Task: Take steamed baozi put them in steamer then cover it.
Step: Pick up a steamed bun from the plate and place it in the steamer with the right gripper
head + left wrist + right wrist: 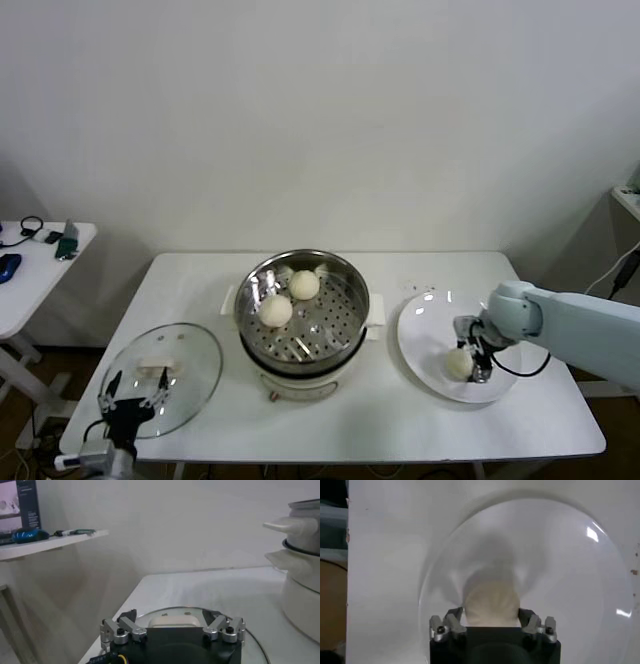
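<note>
Head view: steamer [302,318] at centre of the bench [400,420] holds two baozi [290,297]; lid [160,378] lies lower left, left pincer [132,398] spread apart over it. Right wrist view: right pincer [492,622] fingers flank a baozi [491,603] on the plate [560,555], touching its sides.
</note>
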### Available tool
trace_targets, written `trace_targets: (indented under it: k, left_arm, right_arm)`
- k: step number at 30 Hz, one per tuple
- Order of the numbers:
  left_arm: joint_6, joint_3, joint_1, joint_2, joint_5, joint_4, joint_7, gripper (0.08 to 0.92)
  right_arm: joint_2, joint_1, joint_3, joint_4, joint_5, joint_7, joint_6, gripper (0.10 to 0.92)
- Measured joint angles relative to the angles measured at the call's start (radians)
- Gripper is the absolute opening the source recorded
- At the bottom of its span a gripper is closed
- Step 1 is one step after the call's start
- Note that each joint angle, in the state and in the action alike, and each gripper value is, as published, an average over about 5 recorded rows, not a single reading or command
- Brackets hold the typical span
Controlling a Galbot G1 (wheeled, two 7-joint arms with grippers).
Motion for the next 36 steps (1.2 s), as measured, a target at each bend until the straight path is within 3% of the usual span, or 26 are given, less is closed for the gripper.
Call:
trace_targets:
  k: [10,21,36]
  left_arm:
    - [0.0,0.005,0.001,-0.003,0.007,-0.003,0.0,0.823]
    - [0.006,0.014,-0.003,-0.015,0.025,-0.014,0.004,0.823]
    - [0.003,0.003,0.007,-0.015,0.024,-0.024,0.004,0.823]
  right_arm:
    - [0.023,0.148,-0.078,0.007,-0.018,-0.056,0.077,0.67]
    - [0.148,0.52,-0.197,0.013,0.015,-0.146,0.303,0.686]
    - [0.361,0.733,-0.137,0.273,-0.07,-0.126,0.488,0.689]
